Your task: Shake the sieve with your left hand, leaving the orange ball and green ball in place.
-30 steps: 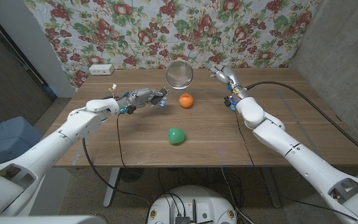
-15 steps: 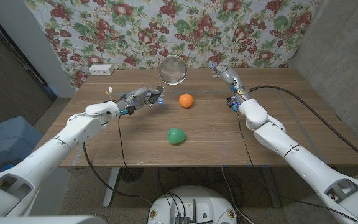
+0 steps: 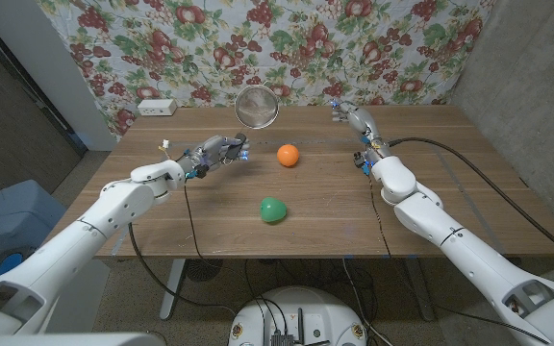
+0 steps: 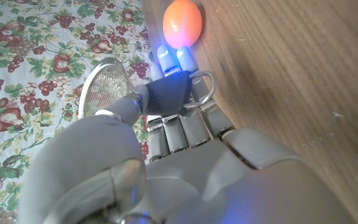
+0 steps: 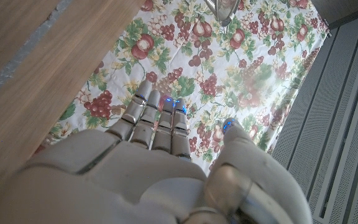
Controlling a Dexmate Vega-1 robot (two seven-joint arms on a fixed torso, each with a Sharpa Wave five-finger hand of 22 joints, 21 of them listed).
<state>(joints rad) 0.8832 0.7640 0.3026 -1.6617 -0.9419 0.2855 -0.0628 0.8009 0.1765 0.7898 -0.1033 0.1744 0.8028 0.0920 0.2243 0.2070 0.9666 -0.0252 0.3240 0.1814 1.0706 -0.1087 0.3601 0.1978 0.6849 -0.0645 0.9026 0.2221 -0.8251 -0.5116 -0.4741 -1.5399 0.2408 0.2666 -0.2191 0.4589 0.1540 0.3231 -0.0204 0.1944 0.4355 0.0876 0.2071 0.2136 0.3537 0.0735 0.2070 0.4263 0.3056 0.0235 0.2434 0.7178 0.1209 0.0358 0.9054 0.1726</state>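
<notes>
Wood-grain table (image 3: pixel 335 207), fruit-print cloth (image 3: pixel 287 43) behind. My left hand (image 3: pixel 221 150) grips the dark handle of one round metal mesh sieve (image 3: pixel 257 106), raised over the far edge; it sits further left than half a second ago. One smooth orange ball (image 3: pixel 288 155), one green ball (image 3: pixel 273 209), both unmoved. My right hand (image 3: pixel 348 115) holds nothing, fingers straight, close together.

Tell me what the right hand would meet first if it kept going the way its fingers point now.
Probably the floral cloth behind the table. The right hand, holding nothing, points past the table's far edge, and its wrist view shows the cloth ahead of the fingers. The gap between is hard to judge.
</notes>
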